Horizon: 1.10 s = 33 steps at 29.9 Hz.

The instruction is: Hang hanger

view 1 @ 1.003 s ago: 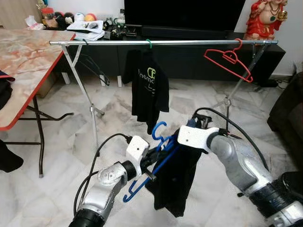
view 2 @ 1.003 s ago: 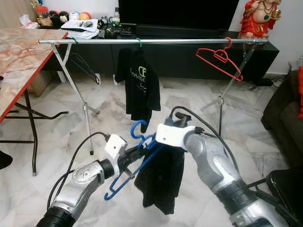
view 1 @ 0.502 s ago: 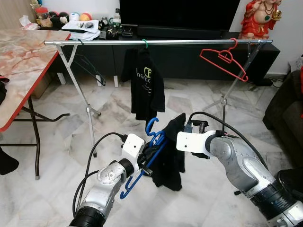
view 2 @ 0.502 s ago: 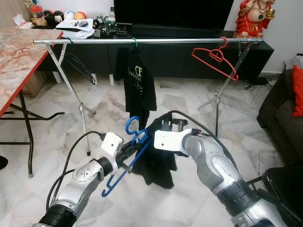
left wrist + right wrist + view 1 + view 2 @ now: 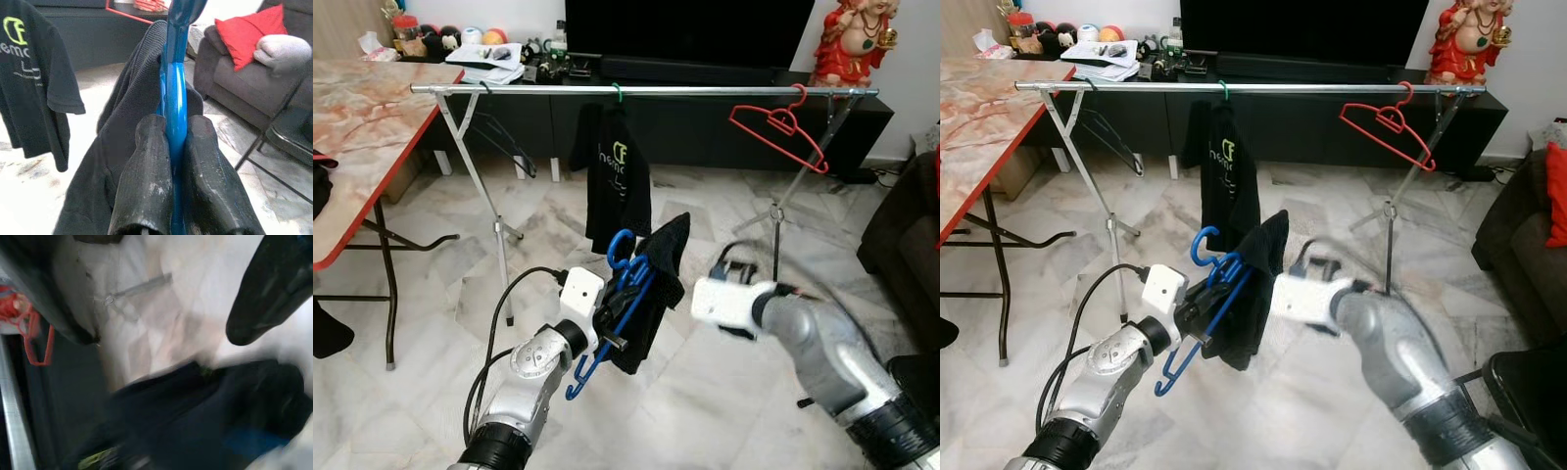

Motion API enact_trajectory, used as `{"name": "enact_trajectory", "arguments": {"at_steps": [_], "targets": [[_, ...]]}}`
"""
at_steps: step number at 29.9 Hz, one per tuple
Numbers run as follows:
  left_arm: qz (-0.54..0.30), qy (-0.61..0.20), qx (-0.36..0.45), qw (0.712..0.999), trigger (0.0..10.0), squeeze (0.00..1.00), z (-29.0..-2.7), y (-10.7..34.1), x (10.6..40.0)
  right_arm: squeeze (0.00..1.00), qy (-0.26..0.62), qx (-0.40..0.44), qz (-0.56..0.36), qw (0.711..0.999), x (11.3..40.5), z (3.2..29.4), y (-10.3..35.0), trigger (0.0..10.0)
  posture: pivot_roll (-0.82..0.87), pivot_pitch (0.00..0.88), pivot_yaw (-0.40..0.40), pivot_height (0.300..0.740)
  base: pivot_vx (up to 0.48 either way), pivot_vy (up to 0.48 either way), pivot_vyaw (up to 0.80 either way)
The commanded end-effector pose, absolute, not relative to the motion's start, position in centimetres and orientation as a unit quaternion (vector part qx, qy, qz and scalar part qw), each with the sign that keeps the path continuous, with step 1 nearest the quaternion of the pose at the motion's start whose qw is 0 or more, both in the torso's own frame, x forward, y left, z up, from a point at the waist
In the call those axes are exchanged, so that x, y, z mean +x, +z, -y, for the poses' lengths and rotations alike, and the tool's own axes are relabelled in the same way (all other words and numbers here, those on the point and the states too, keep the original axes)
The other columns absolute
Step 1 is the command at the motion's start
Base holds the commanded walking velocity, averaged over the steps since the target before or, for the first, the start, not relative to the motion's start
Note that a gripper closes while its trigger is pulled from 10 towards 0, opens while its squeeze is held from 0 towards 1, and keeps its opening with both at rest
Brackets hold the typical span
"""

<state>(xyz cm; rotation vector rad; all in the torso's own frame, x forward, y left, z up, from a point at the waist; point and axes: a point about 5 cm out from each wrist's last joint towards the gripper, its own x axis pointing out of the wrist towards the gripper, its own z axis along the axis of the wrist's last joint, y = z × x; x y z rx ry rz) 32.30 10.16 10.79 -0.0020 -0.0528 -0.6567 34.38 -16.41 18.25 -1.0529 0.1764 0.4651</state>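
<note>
Blue plastic, the hanger [image 5: 619, 294] sits pinched between the left gripper [image 5: 171, 161]'s two black fingers, which press together on its shaft below the hook. A black garment [image 5: 651, 284] droops over it, soft and limp. The hanger looks light and stiff, probably slick, so the load may swing or slide; holding close under the hook seems safest. The right gripper [image 5: 195, 303] hovers just beside the cloth, fingers spread and empty, blurred. Beyond, well apart from both arms, a metal rail [image 5: 705, 91] carries a black shirt [image 5: 619, 176] and a red hanger [image 5: 781, 132]. Pale marble floor [image 5: 440, 294] lies underneath; a marble-patterned table [image 5: 362, 137] stands left, a dark TV cabinet [image 5: 705, 127] behind.
</note>
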Motion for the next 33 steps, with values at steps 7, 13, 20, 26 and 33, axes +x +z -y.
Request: {"name": "enact_trajectory", "arguments": {"at_steps": [7,13,20,26,33], "targets": [[0.025,-0.407,0.017,0.913,10.0,0.0,-10.6,10.9,31.1,0.0,0.216,-0.362,-0.018,0.907,34.9,19.5,22.0,10.0,-0.09,0.106,-0.066,0.74,0.0,0.0,0.0],[0.027,-0.457,0.045,0.888,10.0,0.0,-10.6,10.7,30.0,0.0,0.296,-0.411,-0.049,0.861,34.8,21.7,21.2,10.0,-0.09,0.104,-0.068,0.74,0.0,0.0,0.0],[0.017,-0.513,0.071,0.855,10.0,0.0,-10.5,10.4,28.8,0.0,0.423,-0.417,-0.083,0.8,33.9,22.6,20.3,10.0,-0.08,0.101,-0.068,0.74,0.0,0.0,0.0],[-0.002,-0.55,0.083,0.831,10.0,0.0,-10.6,10.5,28.2,0.0,0.509,-0.402,-0.117,0.752,33.3,22.9,19.6,10.0,-0.08,0.096,-0.073,0.74,0.0,0.0,0.0],[-0.031,-0.601,0.098,0.793,10.0,0.0,-10.8,11.0,27.3,0.0,0.57,-0.407,-0.158,0.696,32.7,22.5,17.3,10.0,-0.07,0.092,-0.08,0.74,0.0,0.0,0.0]]}}
